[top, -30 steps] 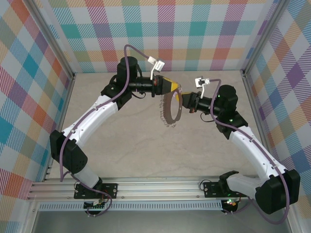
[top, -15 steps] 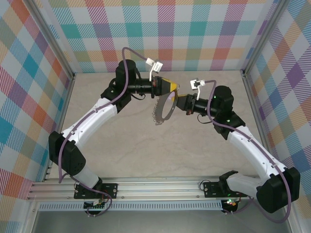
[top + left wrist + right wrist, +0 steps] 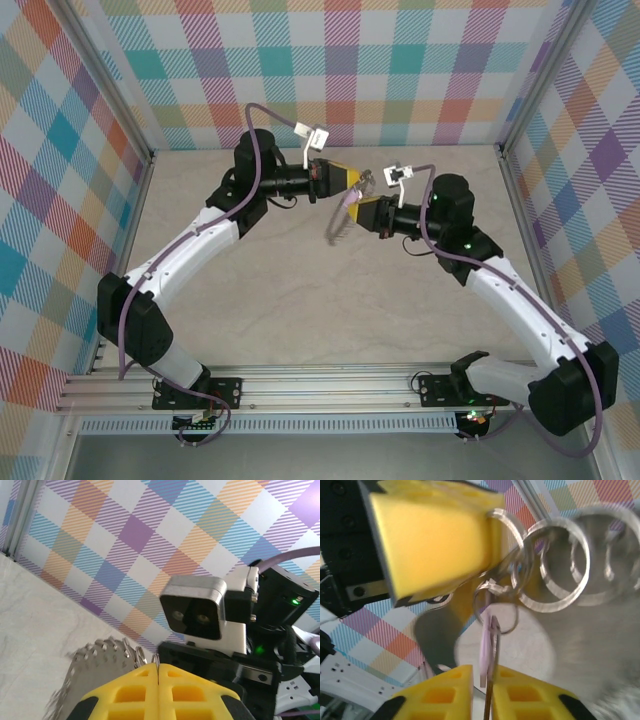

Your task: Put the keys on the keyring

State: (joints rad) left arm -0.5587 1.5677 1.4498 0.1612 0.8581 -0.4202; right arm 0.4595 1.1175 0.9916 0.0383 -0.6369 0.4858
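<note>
Both arms meet in mid-air above the back of the table. My left gripper (image 3: pixel 362 181) (image 3: pixel 158 668) is shut on a link of the silver keyring chain (image 3: pixel 337 229) (image 3: pixel 95 661), which hangs down and to the left of it. In the right wrist view the chain's rings (image 3: pixel 561 560) trail from the left gripper's yellow fingers (image 3: pixel 430 540). The key (image 3: pixel 486 647), lilac head and dark shaft, stands edge-on between my right gripper's fingers (image 3: pixel 482 674), its tip at a small ring (image 3: pixel 495 605) of the chain. My right gripper (image 3: pixel 354 208) sits just below the left one.
The right arm's wrist camera housing (image 3: pixel 197 611) is close in front of the left gripper. Beige tabletop (image 3: pixel 300 300) lies below, bounded by checked walls (image 3: pixel 60 200) and a metal rail (image 3: pixel 320 385) at the near edge.
The right gripper has moved a little left, toward the left gripper. The chain loop, earlier spread wide between them, now hangs bunched and edge-on.
</note>
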